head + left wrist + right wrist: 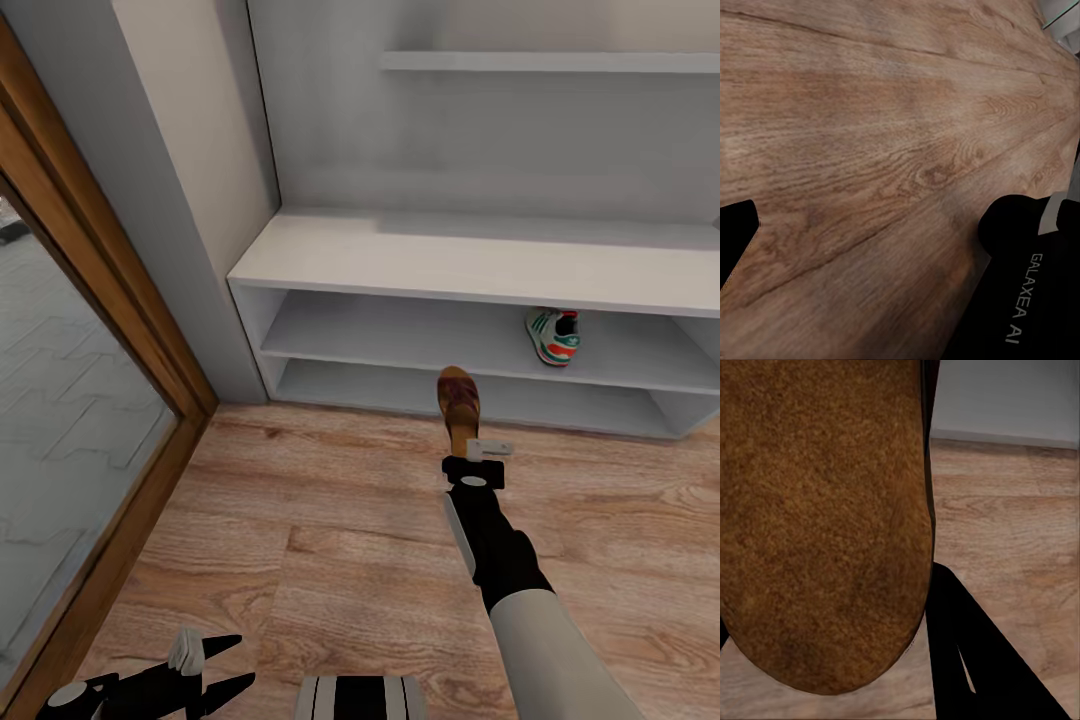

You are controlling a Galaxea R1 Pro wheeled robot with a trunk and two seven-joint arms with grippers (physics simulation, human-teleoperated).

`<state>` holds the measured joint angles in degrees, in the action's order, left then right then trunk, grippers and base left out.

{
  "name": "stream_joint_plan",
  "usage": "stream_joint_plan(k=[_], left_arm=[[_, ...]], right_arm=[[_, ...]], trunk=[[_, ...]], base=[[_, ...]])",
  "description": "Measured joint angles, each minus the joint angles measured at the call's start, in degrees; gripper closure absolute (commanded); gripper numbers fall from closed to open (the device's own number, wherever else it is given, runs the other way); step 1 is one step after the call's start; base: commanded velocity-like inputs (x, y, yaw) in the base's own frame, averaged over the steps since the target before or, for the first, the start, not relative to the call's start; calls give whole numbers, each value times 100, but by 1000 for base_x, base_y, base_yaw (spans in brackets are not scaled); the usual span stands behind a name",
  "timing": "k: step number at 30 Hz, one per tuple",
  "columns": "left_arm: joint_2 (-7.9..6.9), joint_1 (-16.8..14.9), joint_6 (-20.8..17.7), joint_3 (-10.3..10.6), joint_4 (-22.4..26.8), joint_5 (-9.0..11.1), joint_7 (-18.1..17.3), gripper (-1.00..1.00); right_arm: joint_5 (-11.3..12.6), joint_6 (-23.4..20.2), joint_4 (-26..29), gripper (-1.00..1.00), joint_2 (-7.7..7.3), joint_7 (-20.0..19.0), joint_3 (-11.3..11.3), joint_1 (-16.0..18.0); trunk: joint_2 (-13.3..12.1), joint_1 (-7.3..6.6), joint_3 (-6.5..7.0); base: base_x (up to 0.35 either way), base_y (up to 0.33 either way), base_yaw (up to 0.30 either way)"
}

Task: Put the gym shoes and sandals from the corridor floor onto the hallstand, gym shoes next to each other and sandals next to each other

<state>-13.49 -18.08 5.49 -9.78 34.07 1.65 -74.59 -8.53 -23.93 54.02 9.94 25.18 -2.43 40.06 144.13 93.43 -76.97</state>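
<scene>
Right end effector grips sandal heel.

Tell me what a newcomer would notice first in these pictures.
The brown sandal held up in the right gripper, in front of the pale grey rack's lower shelves. Next, the one bright gym shoe already sitting on the rack's middle shelf, toward its right end. The left gripper hangs open and empty low over the wood floor.
</scene>
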Motion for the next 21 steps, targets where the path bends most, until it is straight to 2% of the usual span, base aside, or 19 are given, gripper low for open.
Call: stream_joint_plan(k=[5, 6, 7, 8, 11, 15, 21], left_arm=[[-4, 0, 0, -2, -1, 0, -1, -100], [-4, 0, 0, -2, -1, 0, -1, -100], [-4, 0, 0, -2, -1, 0, 1, -100], [-4, 0, 0, -2, -1, 0, 0, -100], [-4, 0, 0, -2, -1, 0, 0, -100], [-4, 0, 0, -2, -1, 0, -1, -100], [-9, 0, 0, -9, -1, 0, -1, -100]], right_arm=[[0, -41, 50, 100, 0, 1, -1, -1], [1, -162, 89, 100, 0, 2, -1, -1], [-5, -602, 278, 100, 0, 5, -7, 1], [-9, -762, 382, 100, 0, 5, -8, 0], [-7, -937, 548, 100, 0, 6, -10, 0], [1, -1036, 656, 100, 0, 6, -11, 0], [-3, -1055, 646, 100, 0, 6, -13, -1]], trunk=[[0, 0, 0], [0, -1, 0], [0, -2, 0], [0, -3, 0], [0, -3, 0], [0, -2, 0], [0, 1, 0]], base=[[49, 4, 0], [265, 1, 0], [291, 0, 0], [300, 0, 0], [315, 0, 0], [234, 0, 0], [44, 0, 0]])
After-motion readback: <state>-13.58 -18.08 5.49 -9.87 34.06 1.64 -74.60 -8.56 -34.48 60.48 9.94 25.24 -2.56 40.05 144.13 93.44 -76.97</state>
